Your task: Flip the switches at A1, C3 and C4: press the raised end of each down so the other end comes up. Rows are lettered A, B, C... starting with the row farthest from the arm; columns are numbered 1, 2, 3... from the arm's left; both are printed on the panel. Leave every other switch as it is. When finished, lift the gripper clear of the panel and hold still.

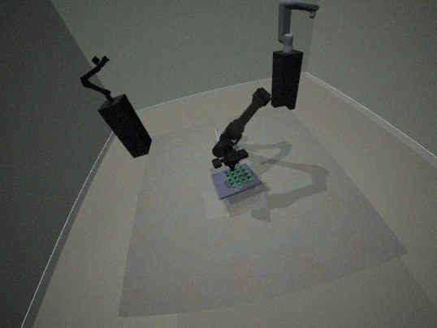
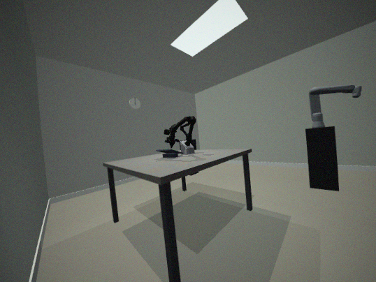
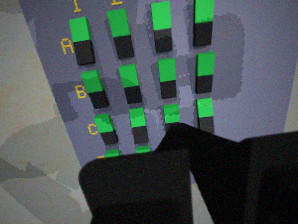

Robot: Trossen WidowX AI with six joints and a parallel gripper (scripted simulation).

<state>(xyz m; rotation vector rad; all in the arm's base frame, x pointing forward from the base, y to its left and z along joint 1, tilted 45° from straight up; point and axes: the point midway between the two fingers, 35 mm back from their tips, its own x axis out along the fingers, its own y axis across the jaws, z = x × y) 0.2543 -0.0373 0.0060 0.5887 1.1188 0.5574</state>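
Observation:
The switch panel [image 1: 219, 183] [image 2: 164, 151] [image 3: 265, 75] carries rows of green-and-black rocker switches. In the wrist view, A1 [image 3: 82, 41] is in full view, with its green half on the far side and its black half nearer the arm. C3 [image 3: 171, 114] shows only its green half; the fingertips cover its black half. C4 [image 3: 205, 108] shows its green half and part of its black half, just right of the fingertips. My gripper [image 1: 232, 168] [image 2: 171, 146] [image 3: 177, 129] is shut and empty, its tips over the near part of C3. Whether they touch it cannot be told.
Neighbouring switches stand close around the tips, among them B3 [image 3: 167, 78], C2 [image 3: 138, 126] and B4 [image 3: 205, 72]. Row D is mostly hidden by the fingers. The panel is on the table [image 1: 183, 252] [image 2: 140, 169], in front of the arm's base. Two other arms stand on pedestals away from the table.

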